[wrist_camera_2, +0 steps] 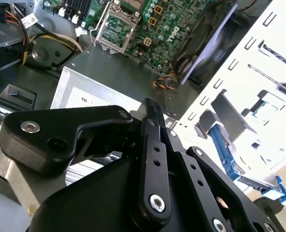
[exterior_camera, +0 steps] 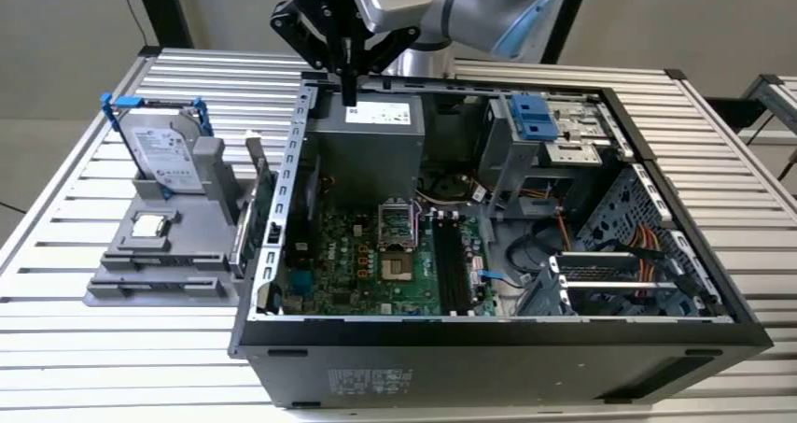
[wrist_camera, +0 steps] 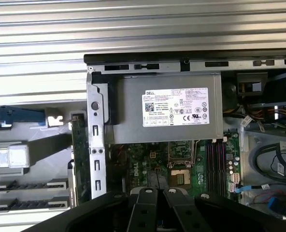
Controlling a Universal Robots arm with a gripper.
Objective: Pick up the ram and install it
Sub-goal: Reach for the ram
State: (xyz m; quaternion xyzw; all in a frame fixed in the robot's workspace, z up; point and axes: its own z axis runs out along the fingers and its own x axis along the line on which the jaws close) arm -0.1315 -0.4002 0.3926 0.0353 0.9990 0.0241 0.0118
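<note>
The tool (exterior_camera: 350,94), fingers together and empty, is poised over the open computer case (exterior_camera: 498,337). The ram (wrist_camera: 78,154) is seen unpicked in its holder (exterior_camera: 156,278), below and well apart.

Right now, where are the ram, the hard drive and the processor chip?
ram (wrist_camera: 78,154): first wrist view, middle of its green board.
hard drive (exterior_camera: 164,152): exterior view, its silver face.
processor chip (exterior_camera: 151,225): exterior view, its silver top.
</note>
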